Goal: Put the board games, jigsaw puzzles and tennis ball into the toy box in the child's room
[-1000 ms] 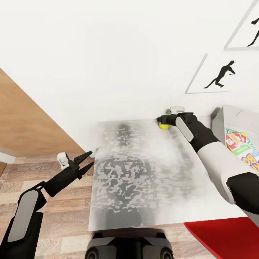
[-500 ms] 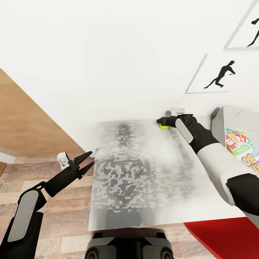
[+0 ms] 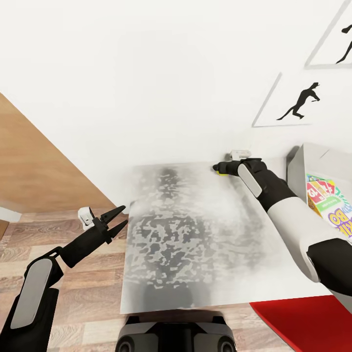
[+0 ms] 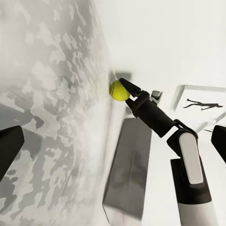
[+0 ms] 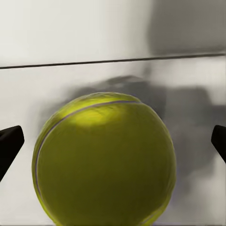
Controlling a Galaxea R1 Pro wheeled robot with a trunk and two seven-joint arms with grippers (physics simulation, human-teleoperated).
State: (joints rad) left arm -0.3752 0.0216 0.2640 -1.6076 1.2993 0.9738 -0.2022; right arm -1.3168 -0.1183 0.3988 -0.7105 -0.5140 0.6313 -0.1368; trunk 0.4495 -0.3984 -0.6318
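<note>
The yellow-green tennis ball [image 3: 223,170] lies at the far edge of the pale grey table [image 3: 195,244], close to the white wall. My right gripper [image 3: 218,167] is open and straddles it; in the right wrist view the ball [image 5: 106,160] sits between the two dark fingertips [image 5: 9,143] with a gap on each side. The left wrist view shows the ball [image 4: 119,90] at that gripper's tip. The toy box [image 3: 295,168] stands at the right, and a multicoloured board game [image 3: 330,200] lies inside it. My left gripper [image 3: 122,216] hangs open and empty beside the table's left edge.
Wood flooring [image 3: 83,313] lies left of the table, with a wooden panel [image 3: 34,161] beyond it. A red object [image 3: 303,322] sits at the near right corner. Framed silhouette pictures [image 3: 293,102] hang on the wall above the toy box.
My right gripper has come down over the tennis ball, so less of the ball shows in the head view. The left arm has not moved.
</note>
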